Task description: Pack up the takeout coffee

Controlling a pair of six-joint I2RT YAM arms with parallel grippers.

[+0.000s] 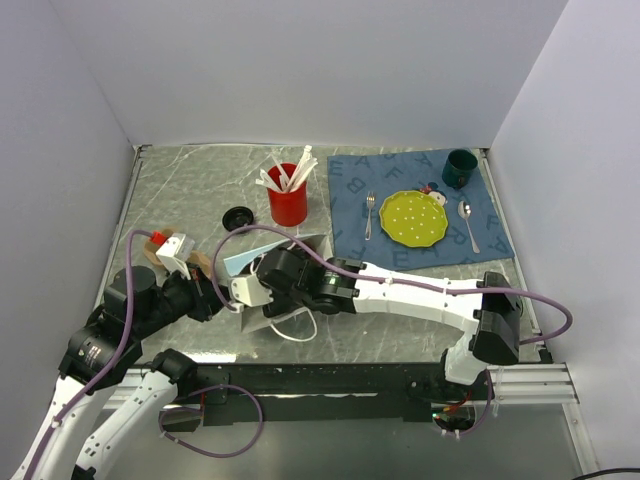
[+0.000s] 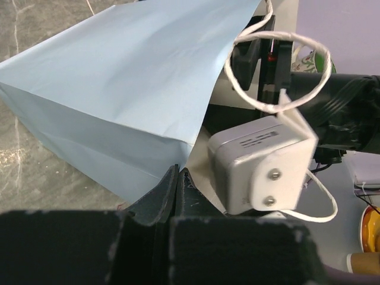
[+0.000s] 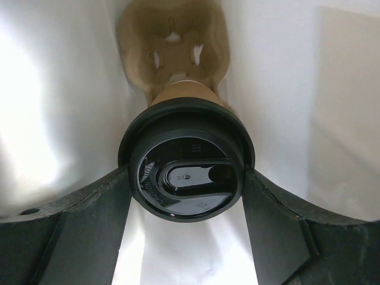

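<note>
My right gripper (image 3: 187, 199) grasps the takeout coffee (image 3: 185, 178) by its glossy round black lid, smooth kraft wall behind. It is inside the matte pale-blue paper bag (image 2: 119, 89) (white within), near the front edge of the desk (image 1: 190, 185) and above a moulded pulp carrier (image 3: 172, 41). My left gripper (image 2: 177, 184) is clenched on the bag's rim.

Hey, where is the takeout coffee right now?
In the right wrist view, the takeout coffee is centered between the right gripper's fingers, inside the paper bag, its base pointing toward a brown pulp cup carrier deeper in the bag.
</note>
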